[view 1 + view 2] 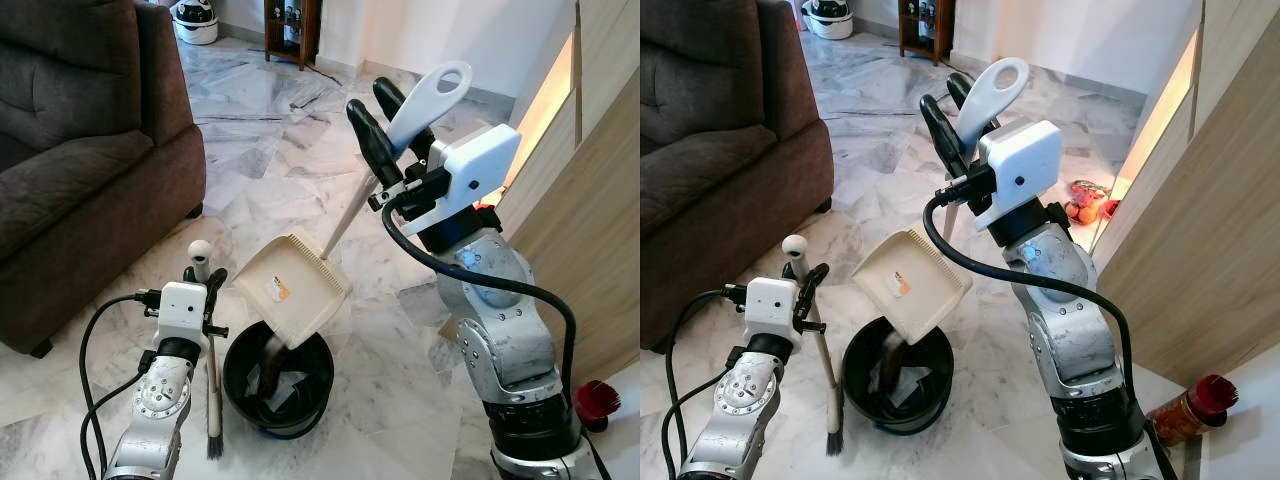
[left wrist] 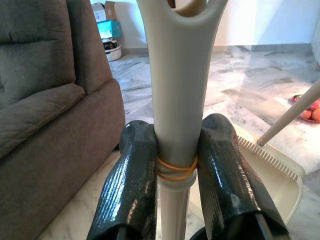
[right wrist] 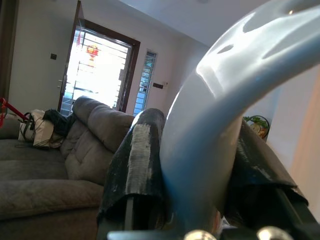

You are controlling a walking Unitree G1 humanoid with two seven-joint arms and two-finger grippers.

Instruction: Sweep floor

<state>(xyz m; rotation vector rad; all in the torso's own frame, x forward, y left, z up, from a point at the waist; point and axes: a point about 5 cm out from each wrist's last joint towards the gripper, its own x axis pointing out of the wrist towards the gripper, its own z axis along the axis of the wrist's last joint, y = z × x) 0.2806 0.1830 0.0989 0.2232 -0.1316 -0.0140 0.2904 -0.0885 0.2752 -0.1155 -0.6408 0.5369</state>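
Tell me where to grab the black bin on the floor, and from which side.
Grip the black bin by its rim on the edge nearest the robot, coming down from above. It stands upright with its mouth open, so the rim offers a thin wall to pinch. The far edge is covered by the tilted dustpan held by the right gripper, and the brush in the left gripper stands close on the left.

Glossy veined marble floor [image 1: 270, 150], matt cream plastic dustpan [image 1: 290, 285], seemingly plush brown fabric sofa [image 1: 80, 150], shiny black bin [image 1: 278, 385]

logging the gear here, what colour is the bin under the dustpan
Black; the bin sits on the marble floor below the tilted cream dustpan, clearest in the left eye view.
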